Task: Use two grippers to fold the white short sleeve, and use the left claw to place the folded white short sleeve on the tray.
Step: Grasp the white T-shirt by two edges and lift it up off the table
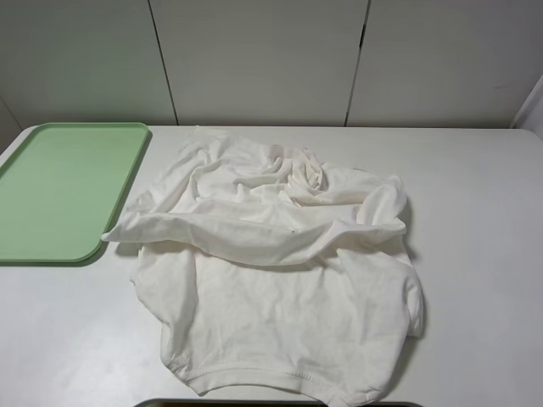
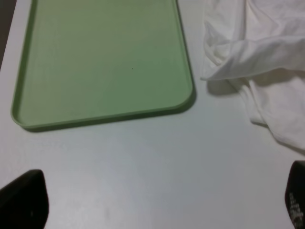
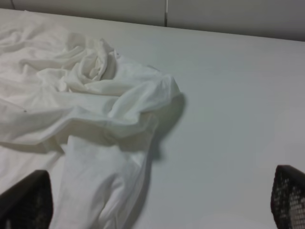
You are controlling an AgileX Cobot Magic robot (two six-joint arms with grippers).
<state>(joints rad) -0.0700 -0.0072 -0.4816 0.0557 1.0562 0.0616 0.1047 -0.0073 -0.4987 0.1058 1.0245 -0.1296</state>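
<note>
Tee [image 1: 280,297] white, soft, rumpled w/ folds; tray [image 1: 59,191] pale-green plastic, rounded corners.

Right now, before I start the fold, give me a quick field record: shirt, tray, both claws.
shirt: white T-shirt, crumpled, not folded, lying on the white table
tray: green tray, nothing on it, left of the shirt; a sleeve tip lies close to its rim with a narrow gap
left claw: open, holding nothing, over bare table near a tray corner
right claw: open, holding nothing, over the shirt's right edge
fold: not begun
</note>
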